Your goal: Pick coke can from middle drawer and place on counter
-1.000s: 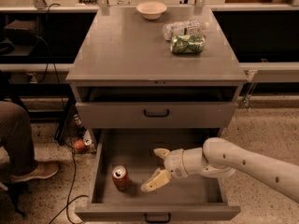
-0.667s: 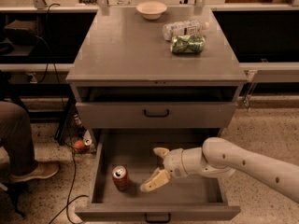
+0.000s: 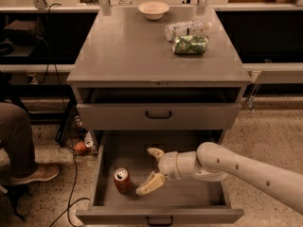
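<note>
End effector (image 3: 148, 170) nudged toward coke can (image 3: 122, 180), fingers (image 3: 151, 183) spread, can just beside, in middle drawer (image 3: 161, 215)

A: What's at the back, up top?
B: Small pale bowl (image 3: 154, 9), upright, near the rear edge. To its right, a clear plastic bottle (image 3: 187, 29) on its side, cap pointing right. A green can (image 3: 191, 45) lies just in front of the bottle. Touching or not, can't tell.
A: Below that?
B: Upper grey drawer front (image 3: 113, 118) w/ small black handle (image 3: 158, 114), dark gap above it.
A: Left side?
B: Someone's leg (image 3: 16, 136) in brown trousers, tan shoe (image 3: 35, 173) flat on the speckled floor (image 3: 265, 131). A black cable (image 3: 72, 183) runs over the floor btw shoe & cabinet. There's a small orange round obj (image 3: 81, 147) by the cabinet's left side.
</note>
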Action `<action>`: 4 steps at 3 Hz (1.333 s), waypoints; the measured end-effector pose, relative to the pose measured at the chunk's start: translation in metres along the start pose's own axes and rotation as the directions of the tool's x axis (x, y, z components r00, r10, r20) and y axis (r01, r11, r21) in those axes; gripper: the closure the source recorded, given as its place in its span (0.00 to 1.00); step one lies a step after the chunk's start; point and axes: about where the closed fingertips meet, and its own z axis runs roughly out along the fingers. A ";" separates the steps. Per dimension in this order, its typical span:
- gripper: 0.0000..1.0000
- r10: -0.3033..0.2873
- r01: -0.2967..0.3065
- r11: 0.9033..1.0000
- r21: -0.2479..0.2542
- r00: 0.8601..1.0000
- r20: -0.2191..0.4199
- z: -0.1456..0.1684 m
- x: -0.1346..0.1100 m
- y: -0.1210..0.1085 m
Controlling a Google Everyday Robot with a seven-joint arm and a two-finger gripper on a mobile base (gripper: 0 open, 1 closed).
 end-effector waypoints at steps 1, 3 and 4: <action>0.00 -0.088 0.089 0.995 -0.035 0.996 0.033 0.044 0.015 -0.008; 0.00 -0.207 0.207 0.977 -0.045 0.978 0.008 0.103 0.043 -0.017; 0.00 -0.238 0.238 0.971 -0.028 0.971 -0.009 0.118 0.051 -0.023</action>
